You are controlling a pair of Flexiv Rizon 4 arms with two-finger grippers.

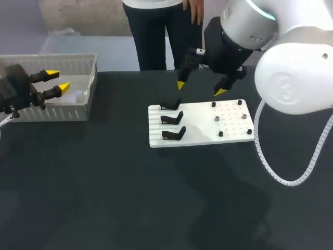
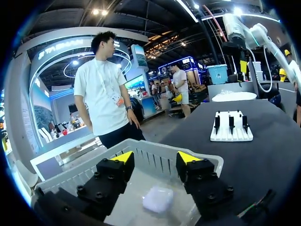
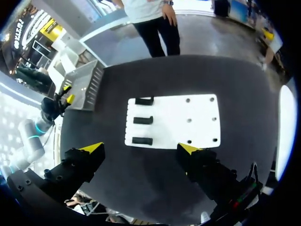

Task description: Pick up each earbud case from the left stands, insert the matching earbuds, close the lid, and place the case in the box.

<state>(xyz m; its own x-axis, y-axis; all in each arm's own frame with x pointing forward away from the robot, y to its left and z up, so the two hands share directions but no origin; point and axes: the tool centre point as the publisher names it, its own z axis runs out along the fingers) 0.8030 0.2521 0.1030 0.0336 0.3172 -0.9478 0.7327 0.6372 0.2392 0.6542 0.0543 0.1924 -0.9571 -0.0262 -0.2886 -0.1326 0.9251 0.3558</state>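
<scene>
Table (image 1: 104,198): matt black, unpatterned; board (image 1: 208,130): white, with parallel grooves along the stand side and a grid of small holes on the other half; three stands (image 1: 173,119): black; pegs (image 1: 220,134) on the board: black, two grey; box (image 1: 78,112): pale translucent grey, walls patterned with vertical ribs; earbud case (image 2: 157,198) in the box: plain white; left gripper (image 1: 58,80) and right gripper (image 1: 200,88): black bodies, bright yellow tips; right arm (image 1: 296,78): glossy white shell with a cyan ring; coiled cable (image 1: 276,172): white.
</scene>
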